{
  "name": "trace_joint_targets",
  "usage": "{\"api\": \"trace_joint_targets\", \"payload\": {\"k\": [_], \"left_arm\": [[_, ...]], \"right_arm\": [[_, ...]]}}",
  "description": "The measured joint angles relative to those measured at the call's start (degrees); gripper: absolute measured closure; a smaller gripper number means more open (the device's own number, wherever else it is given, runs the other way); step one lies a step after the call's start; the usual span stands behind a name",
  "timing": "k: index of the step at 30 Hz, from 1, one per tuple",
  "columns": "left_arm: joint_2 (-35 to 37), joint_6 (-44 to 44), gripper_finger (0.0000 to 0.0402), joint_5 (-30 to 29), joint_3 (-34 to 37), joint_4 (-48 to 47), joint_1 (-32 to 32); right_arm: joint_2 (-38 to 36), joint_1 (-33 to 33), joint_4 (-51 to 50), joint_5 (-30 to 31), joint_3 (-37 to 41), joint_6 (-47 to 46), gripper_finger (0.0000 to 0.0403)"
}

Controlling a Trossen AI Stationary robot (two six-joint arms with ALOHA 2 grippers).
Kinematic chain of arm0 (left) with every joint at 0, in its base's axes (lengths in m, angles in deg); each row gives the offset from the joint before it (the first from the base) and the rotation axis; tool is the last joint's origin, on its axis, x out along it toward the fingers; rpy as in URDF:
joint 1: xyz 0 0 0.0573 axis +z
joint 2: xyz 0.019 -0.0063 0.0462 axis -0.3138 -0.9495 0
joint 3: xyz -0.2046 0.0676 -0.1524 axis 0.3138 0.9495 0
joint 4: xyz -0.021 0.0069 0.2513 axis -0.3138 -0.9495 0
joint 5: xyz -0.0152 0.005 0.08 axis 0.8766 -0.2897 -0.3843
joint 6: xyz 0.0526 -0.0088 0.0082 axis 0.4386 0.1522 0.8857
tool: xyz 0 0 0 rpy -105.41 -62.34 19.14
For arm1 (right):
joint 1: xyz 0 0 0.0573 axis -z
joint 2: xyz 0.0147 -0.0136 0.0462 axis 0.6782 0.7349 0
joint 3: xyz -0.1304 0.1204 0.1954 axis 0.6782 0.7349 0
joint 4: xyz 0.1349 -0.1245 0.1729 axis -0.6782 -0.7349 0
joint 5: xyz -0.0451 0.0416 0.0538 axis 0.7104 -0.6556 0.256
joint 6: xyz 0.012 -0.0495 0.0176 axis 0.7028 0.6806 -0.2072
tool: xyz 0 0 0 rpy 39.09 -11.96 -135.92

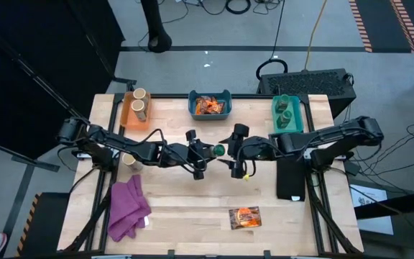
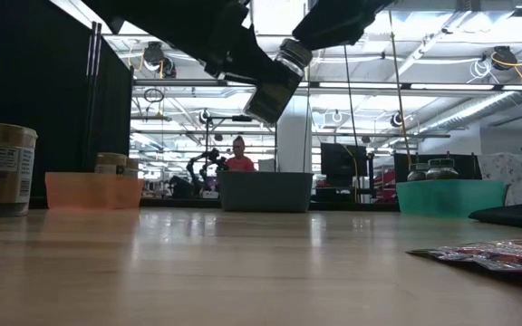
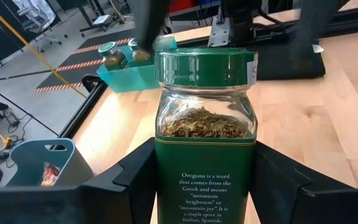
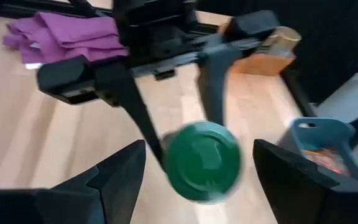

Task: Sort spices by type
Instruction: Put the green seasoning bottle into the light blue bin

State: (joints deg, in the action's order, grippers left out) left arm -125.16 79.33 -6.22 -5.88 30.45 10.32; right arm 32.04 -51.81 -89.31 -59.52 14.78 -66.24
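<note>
Oregano jar [image 3: 206, 130] — clamped in left gripper [image 3: 204, 186], right gripper [image 4: 194, 171] open — facing its lid

Green jar lid [image 4: 202, 160] between open fingers [image 4: 110, 180]

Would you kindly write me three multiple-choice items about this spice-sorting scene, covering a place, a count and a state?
1. Where is the green-lidded oregano jar?
A. In the teal bin
B. Held above the table's middle
C. On the purple cloth

2. How many tan jars stand in the orange bin?
A. Two
B. Five
C. None

3. How is the right pincer?
A. Shut on a packet
B. Open, facing the jar's lid
C. Resting in the blue bin

Answers: 1 B, the left pincer clamps the jar in mid-air; 2 A, the high view shows two cream tops; 3 B, its fingers stand wide either side of the lid.
</note>
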Motion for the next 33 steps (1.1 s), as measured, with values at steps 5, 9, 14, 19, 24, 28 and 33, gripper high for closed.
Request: {"api": "trace_joint_targets", "payload": {"k": [5,9,14,19,24,28,33], "left_arm": [[0.0,1.24,0.0199,0.21,0.0,1.51,-0.07],[0.0,1.37,0.0199,1.07,0.0,2.25,-0.31],[0.0,1.39,0.0199,1.12,0.0,2.29,-0.31],[0.0,1.37,0.0199,1.19,0.0,2.14,-0.31],[0.0,1.36,0.0199,1.36,0.0,2.14,-0.31],[0.0,0.49,0.0193,1.8,0.0,1.96,-0.33],[0.07,-0.14,0.0117,1.43,-0.02,2.63,-0.26]], "right_arm": [[2.81,0.62,-2.54,0.46,-1.41,-1.06,0.0121],[3.75,0.85,-2.64,0.42,-1.4,1.29,0.0112],[3.74,0.81,-2.54,0.14,-1.4,1.87,0.0115],[3.38,0.83,-2.52,-0.22,-1.4,1.89,0.014],[3.38,0.83,-2.58,-0.29,-1.4,1.46,0.019],[3.38,0.81,-2.75,-0.64,-1.4,0.86,0.024],[3.38,0.95,-2.9,-0.44,-1.4,-1.05,0.024]]}}
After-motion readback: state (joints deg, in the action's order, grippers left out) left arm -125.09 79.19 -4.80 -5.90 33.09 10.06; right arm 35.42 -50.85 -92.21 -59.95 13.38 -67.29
